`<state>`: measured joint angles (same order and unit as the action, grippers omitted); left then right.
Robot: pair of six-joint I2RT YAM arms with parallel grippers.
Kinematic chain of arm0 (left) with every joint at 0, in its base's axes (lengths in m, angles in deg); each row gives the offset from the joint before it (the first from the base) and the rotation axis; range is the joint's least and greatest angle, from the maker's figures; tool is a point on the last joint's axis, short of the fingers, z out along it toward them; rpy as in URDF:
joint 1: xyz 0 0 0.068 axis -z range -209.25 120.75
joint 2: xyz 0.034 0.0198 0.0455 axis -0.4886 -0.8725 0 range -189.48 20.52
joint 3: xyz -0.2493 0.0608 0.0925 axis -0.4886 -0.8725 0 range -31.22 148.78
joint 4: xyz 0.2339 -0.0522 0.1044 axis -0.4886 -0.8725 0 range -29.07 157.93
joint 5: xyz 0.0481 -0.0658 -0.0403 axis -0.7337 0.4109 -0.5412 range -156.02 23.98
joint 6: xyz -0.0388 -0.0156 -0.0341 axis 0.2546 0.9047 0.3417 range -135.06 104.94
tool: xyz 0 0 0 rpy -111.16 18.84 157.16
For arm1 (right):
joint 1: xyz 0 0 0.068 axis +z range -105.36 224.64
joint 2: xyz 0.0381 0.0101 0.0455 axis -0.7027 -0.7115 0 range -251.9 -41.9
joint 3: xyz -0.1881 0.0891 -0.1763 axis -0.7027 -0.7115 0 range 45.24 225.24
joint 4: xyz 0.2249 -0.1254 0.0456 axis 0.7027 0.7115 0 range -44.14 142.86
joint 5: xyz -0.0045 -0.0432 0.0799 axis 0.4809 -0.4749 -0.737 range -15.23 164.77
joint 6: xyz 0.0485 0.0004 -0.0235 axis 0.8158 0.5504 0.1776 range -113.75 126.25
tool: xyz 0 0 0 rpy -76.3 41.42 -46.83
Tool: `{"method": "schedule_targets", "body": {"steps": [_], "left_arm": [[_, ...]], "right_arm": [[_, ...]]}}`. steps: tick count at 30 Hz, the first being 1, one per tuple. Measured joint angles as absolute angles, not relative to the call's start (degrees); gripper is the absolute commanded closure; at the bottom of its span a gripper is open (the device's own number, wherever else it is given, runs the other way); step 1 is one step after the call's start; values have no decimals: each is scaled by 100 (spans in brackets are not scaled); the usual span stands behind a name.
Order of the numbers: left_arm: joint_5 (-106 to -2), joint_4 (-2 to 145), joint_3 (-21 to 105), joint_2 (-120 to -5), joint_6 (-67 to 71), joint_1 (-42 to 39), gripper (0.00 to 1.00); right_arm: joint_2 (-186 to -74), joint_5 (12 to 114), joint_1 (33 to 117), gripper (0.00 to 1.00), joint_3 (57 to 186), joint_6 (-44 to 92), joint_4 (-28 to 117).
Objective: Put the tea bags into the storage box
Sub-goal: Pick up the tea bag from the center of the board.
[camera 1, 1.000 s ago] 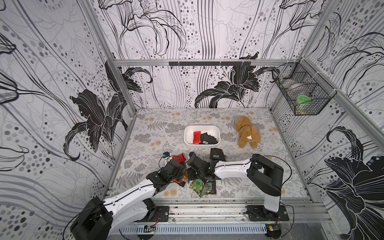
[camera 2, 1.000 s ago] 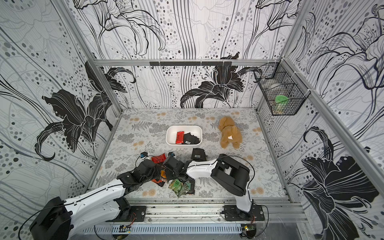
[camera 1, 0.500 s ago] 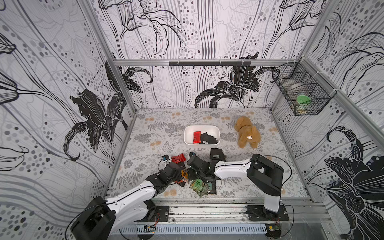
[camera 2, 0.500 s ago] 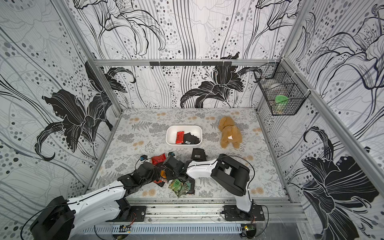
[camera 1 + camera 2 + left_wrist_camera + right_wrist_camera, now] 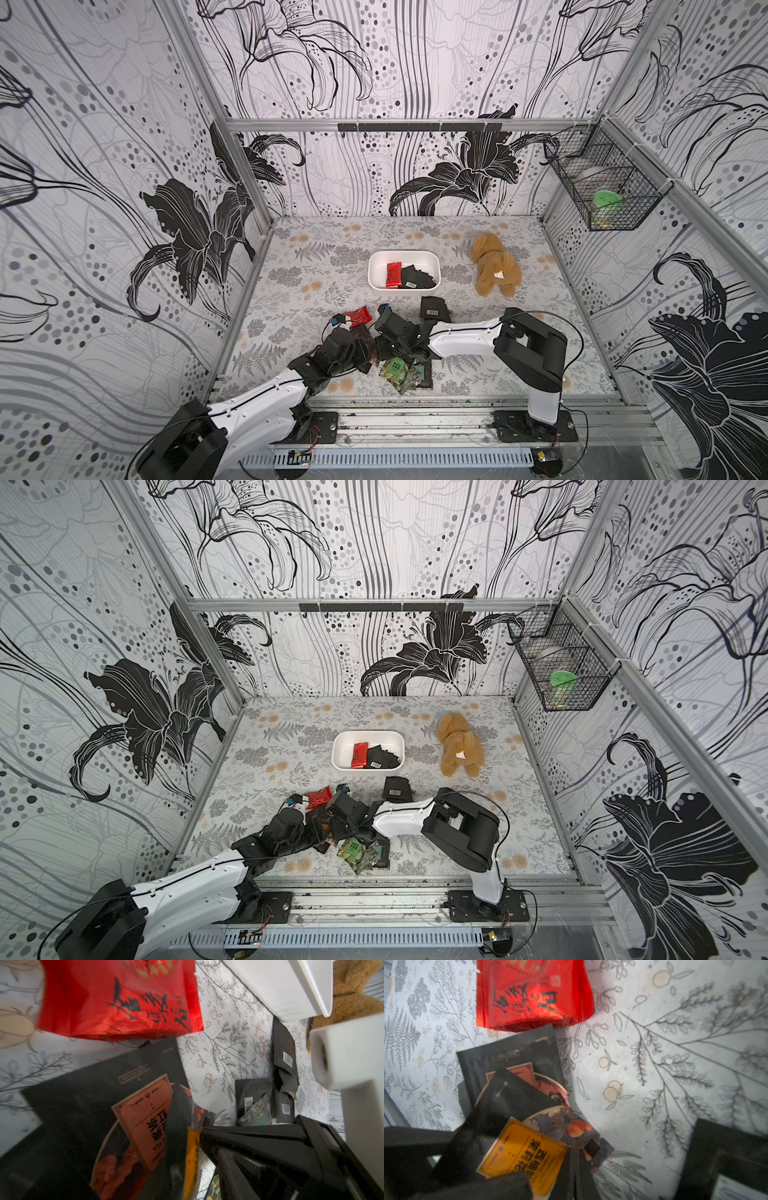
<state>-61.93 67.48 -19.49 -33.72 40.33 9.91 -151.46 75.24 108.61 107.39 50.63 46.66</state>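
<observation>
At right claw, pinched closed on orange-label tea bag, other tea bags heaped just beneath. At left claw alongside, partly spread, not yet gripping. Well beyond both, box.

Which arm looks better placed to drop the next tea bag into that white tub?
Right, probably. The right gripper looks shut on a black foil sachet with a yellow label, ready to carry to the shallow white plastic tub. The left gripper is partly open, not yet holding anything firmly.
</observation>
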Motion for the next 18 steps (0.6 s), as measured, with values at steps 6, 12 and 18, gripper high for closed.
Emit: {"method": "schedule_targets", "body": {"steps": [6, 12, 18], "left_arm": [[-6083, 6851, -1947, -3508, 4081, 991, 78], [-6092, 6770, -1910, -3545, 4145, 991, 100], [-6166, 6235, -1562, -3330, 4141, 991, 100]], "right_arm": [[-15144, 7524, 10861, 92, 10709, 5066, 4596], [-14886, 7535, 10861, 91, 10466, 5063, 4476], [-14029, 8075, 10859, 81, 10333, 4926, 4856]]}}
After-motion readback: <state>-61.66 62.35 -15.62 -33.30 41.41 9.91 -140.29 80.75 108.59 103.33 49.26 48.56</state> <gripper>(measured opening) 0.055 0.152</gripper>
